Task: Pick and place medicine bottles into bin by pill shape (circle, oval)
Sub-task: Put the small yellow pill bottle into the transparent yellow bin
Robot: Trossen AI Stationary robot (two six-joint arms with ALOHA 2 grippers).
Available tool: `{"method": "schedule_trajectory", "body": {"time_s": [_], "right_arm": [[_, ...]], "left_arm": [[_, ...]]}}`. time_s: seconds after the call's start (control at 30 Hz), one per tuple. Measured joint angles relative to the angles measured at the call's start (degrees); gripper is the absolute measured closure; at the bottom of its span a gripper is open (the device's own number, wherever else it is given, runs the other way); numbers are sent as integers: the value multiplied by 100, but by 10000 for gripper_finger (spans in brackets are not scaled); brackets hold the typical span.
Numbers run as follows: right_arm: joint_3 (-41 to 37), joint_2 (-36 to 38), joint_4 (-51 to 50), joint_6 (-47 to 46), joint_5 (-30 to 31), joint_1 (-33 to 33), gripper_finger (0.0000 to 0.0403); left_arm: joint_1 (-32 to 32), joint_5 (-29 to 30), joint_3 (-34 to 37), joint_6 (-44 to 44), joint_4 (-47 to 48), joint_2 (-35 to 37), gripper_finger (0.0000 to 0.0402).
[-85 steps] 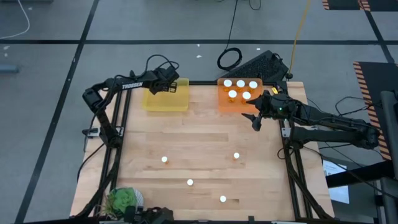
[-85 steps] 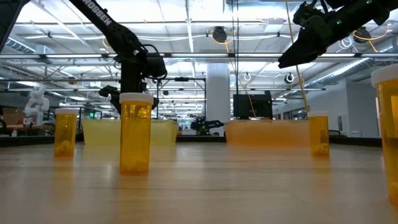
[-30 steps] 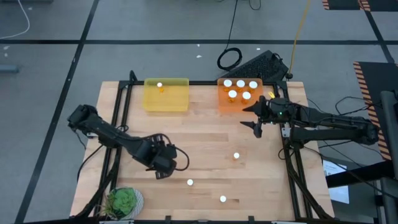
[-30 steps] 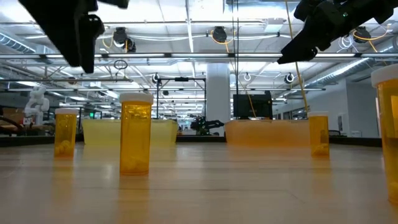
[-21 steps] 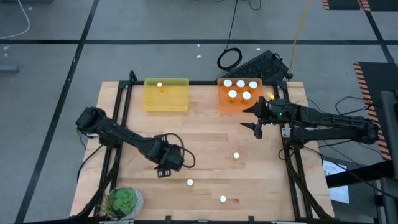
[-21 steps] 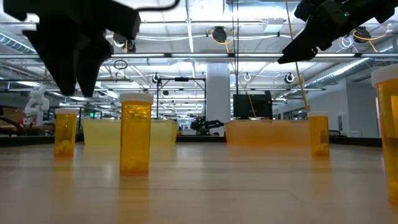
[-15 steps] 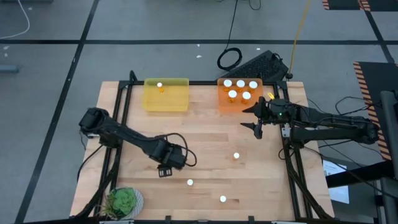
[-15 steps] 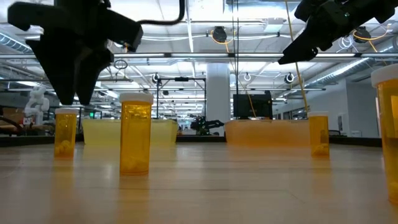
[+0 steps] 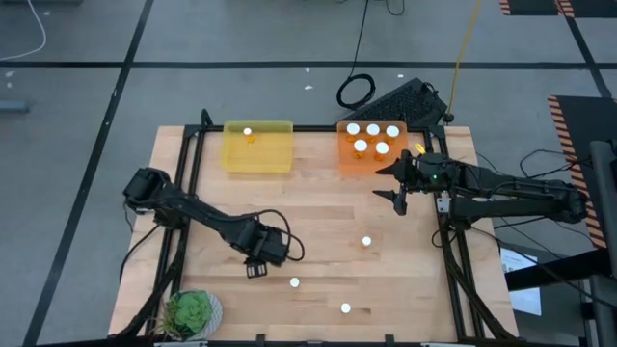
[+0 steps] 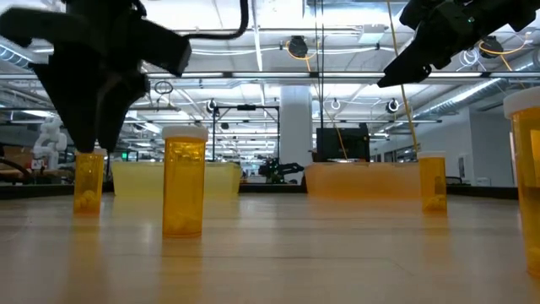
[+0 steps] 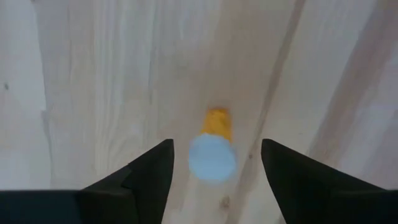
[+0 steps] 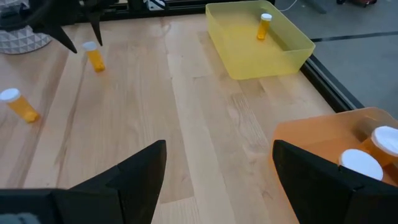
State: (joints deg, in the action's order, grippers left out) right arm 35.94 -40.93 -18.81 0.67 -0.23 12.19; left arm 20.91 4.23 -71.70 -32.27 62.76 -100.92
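**Left end effector lowered over a bottle**

Since the frame half a second ago, the left arm has edged slightly toward the near side of the worktop; the right arm has not moved.

High view: the left end effector sits over the left-centre of the pale wooden worktop, hiding the bottle beneath it. Three tiny amber medicine bottles with white caps stand loose: one mid-right, one near centre, one closest to the near edge. A translucent yellow bin holds one bottle; the orange bin holds five. The right end effector hovers just beside the orange bin.

Low view: the left end effector hangs directly above the leftmost bottle, which the high view hides.

Left wrist view: its dark fingers are spread wide on either side of that bottle, not touching it.

Right wrist view: the right end effector's fingers are parted and hold nothing.
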Motion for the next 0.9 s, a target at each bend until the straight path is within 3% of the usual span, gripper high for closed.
{"method": "schedule_trajectory", "body": {"time_s": [0.23, 0.6, 0.77, 0.9], "right_arm": [[0, 0, 6, 0, -2, 0, 115], [0, 0, 7, 0, 0, 0, 115], [0, 0, 7, 0, -2, 0, 115], [0, 0, 7, 0, -2, 0, 115]], "left_arm": [[9, 0, 153, 20, -281, -7, 177], [39, -22, 160, 46, -240, -4, 260], [39, -22, 160, 0, -264, -4, 257], [56, -24, 158, -140, -264, -4, 228]]}}
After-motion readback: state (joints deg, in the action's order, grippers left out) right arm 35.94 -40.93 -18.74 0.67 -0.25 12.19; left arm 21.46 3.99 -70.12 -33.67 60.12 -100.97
